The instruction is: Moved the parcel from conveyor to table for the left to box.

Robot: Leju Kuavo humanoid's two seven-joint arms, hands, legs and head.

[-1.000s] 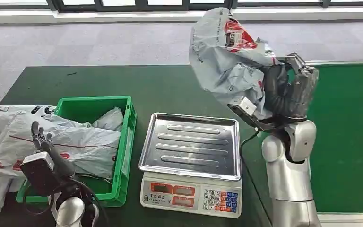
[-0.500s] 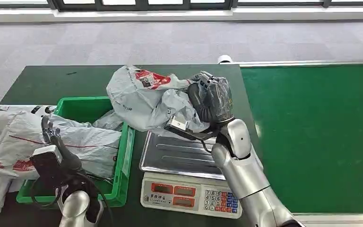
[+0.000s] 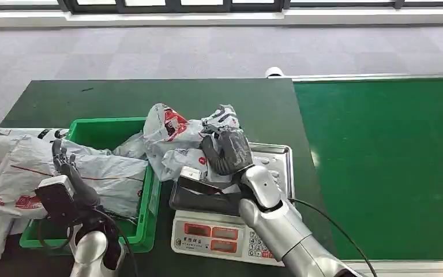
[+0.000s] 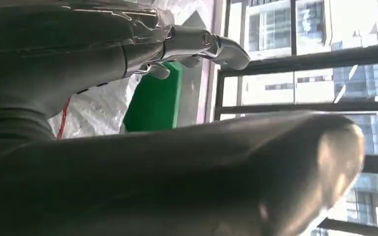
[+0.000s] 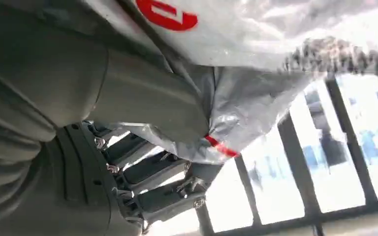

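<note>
My right robot hand (image 3: 226,151) holds the parcel (image 3: 176,141) — a soft grey bag with red print, all crumpled. The parcel's long way runs across the worktop (image 3: 121,98), from my right robot hand toward the green box (image 3: 150,196). Its far end, the one with the red mark, points to the left side of the worktop and sticks up a little. The parcel sits over the far left part of the scale's silver tray (image 3: 277,167), and it reaches past the tray's left edge toward the rim of the green box. I cannot tell if it is resting on the tray.

My right arm comes up from the near edge of the worktop, bends at the wrist, and leans over the scale (image 3: 219,234). The dark fingers (image 5: 147,169) are curled into the bag. In the right wrist view the grey plastic is bunched between the thumb and the fingers.

The parcel lies on the left of my right robot hand, with some of the bag bunched up behind the fingers.

My left robot hand (image 3: 63,164) is up over the green box, above the other grey bags (image 3: 92,173) — fingers apart and pointing away from me, holding nothing.
</note>
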